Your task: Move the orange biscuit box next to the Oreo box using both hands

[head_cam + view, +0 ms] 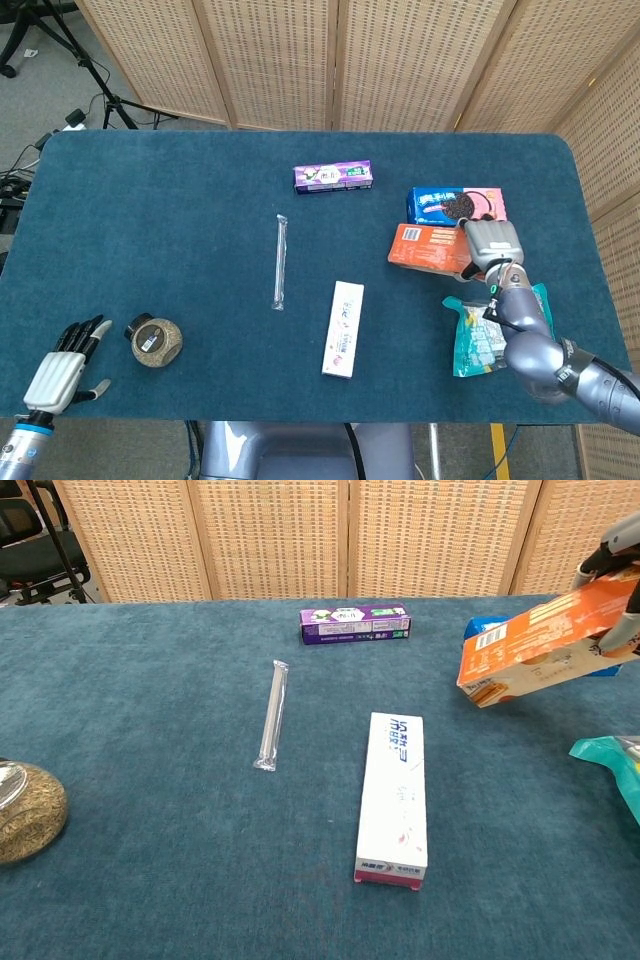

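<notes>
My right hand grips the orange biscuit box and holds it in the air, tilted, just in front of the blue and pink Oreo box. In the chest view the orange box hangs at the right edge with fingers over its top, and it hides most of the Oreo box. My left hand hovers at the near left corner, fingers apart, holding nothing, beside a round jar.
A purple box lies at the back centre, a clear tube left of centre, and a white and pink box in the near middle. A teal snack bag lies near right. The round jar sits near left.
</notes>
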`<state>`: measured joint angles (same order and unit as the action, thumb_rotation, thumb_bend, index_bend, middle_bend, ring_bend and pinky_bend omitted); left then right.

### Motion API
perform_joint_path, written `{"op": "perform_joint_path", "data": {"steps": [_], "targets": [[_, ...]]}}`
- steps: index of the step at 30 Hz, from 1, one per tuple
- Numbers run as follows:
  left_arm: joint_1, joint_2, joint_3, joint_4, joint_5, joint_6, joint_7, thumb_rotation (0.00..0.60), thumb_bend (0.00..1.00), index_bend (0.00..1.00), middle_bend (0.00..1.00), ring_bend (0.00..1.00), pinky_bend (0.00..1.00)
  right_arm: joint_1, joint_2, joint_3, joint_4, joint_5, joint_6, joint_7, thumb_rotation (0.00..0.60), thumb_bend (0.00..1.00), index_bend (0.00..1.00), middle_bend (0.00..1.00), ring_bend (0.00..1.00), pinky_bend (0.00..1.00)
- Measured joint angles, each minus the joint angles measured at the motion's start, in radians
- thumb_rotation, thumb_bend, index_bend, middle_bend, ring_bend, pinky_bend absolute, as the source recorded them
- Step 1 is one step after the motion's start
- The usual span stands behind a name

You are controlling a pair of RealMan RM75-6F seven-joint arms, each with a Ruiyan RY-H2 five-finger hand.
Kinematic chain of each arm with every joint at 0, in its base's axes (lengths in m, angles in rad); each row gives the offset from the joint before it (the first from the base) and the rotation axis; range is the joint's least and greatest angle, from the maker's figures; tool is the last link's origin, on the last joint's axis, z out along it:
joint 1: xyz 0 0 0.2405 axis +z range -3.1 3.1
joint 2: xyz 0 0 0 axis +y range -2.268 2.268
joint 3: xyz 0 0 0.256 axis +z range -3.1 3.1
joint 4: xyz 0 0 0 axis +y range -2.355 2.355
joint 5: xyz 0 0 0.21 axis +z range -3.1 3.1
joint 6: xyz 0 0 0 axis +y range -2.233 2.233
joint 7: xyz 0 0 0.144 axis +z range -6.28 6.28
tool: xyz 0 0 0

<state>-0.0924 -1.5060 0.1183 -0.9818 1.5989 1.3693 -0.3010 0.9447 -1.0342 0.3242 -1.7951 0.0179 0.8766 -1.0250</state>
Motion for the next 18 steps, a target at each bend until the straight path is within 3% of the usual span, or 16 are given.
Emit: {"op": "perform_joint_path", "data": {"steps": [6,12,15,18], "targets": [[0.001,0.002,0.001,-0.007,0.002,0.001,0.006,0.6,0.21,0.0,0.0,0.0,0.0,0.014,0.022,-0.053,0.024,0.0,-0.04,0.04,0.6,0.26,0.52,0.23,0.12,0.23],[0.002,0.003,0.001,-0.008,0.002,0.001,0.003,0.6,0.21,0.0,0.0,0.0,0.0,0.041,0.025,-0.109,0.043,0.008,-0.058,0.076,0.6,0.25,0.51,0.16,0.04,0.23],[0.002,0.003,0.001,-0.009,0.001,-0.002,-0.002,0.6,0.21,0.0,0.0,0.0,0.0,0.053,0.024,-0.125,0.047,0.008,-0.071,0.096,0.6,0.23,0.43,0.08,0.0,0.21],[0.002,0.003,0.001,-0.009,0.003,0.001,-0.002,0.6,0.21,0.0,0.0,0.0,0.0,0.059,0.023,-0.139,0.052,0.0,-0.087,0.122,0.6,0.21,0.29,0.0,0.0,0.12]]}}
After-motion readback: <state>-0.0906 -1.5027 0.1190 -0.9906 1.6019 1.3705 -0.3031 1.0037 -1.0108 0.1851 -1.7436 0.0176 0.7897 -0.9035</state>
